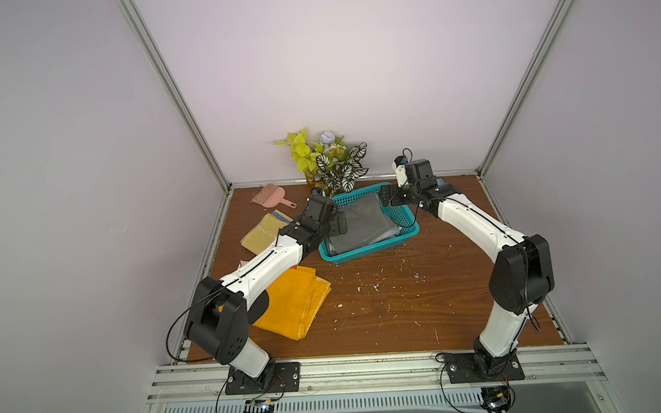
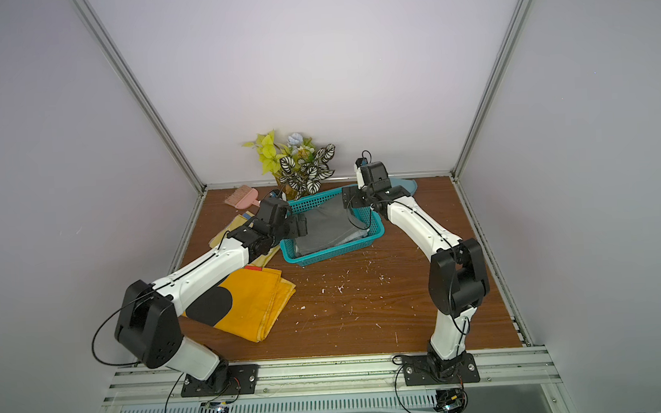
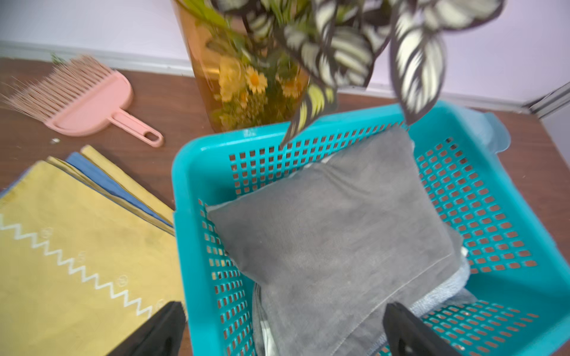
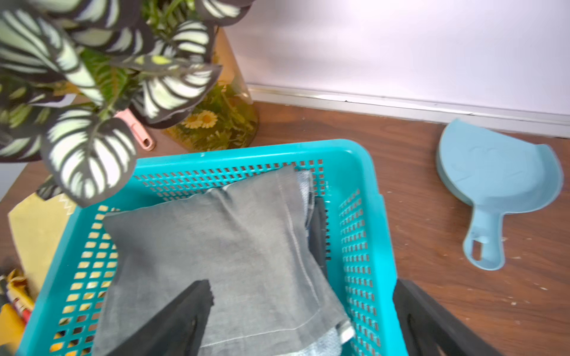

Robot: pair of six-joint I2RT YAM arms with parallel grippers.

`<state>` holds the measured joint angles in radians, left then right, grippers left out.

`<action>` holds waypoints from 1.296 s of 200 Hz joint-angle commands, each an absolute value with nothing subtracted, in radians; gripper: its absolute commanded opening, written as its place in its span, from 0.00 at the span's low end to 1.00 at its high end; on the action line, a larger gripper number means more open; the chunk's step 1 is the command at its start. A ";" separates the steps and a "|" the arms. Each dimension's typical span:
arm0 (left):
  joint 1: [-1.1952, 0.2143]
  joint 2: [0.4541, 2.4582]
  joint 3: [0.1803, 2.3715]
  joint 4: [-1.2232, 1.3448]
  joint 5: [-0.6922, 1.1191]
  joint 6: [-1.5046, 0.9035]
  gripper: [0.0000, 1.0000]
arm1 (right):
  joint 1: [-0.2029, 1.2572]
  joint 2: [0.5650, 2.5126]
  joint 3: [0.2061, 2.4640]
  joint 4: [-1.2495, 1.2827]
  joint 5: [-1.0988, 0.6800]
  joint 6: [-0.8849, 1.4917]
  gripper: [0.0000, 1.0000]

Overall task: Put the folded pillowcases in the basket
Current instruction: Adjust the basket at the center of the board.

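Your left gripper point(image 3: 283, 306) straddles one basket point(image 3: 197, 160) wall, your right gripper point(image 4: 302, 283) the opposite wall; each has one finger over the pillowcase point(image 3: 333, 240) lying inside. The vase point(image 3: 216, 77) stands beyond both sets of fingertips; the dustpan point(image 4: 493, 185) lies outside your right fingers.

The table point(image 1: 404, 308) holds one teal basket point(image 1: 366, 252) with one grey folded pillowcase point(image 1: 360, 221) in it. Outside it lie one orange cloth point(image 1: 295, 306) and one yellow zigzag cloth stack point(image 1: 262, 236). There are also one vase of plants point(image 1: 332, 168), one pink brush point(image 1: 270, 198), one blue dustpan point(image 4: 499, 188), and two grippers: the left gripper point(image 1: 341, 224) and the right gripper point(image 1: 385, 198).
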<state>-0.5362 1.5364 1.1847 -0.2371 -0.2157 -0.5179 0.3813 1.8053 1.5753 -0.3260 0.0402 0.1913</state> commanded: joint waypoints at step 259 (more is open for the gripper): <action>-0.446 1.276 0.777 -0.251 -0.182 -0.601 1.00 | 0.147 1.834 1.304 -0.301 -0.043 0.241 0.13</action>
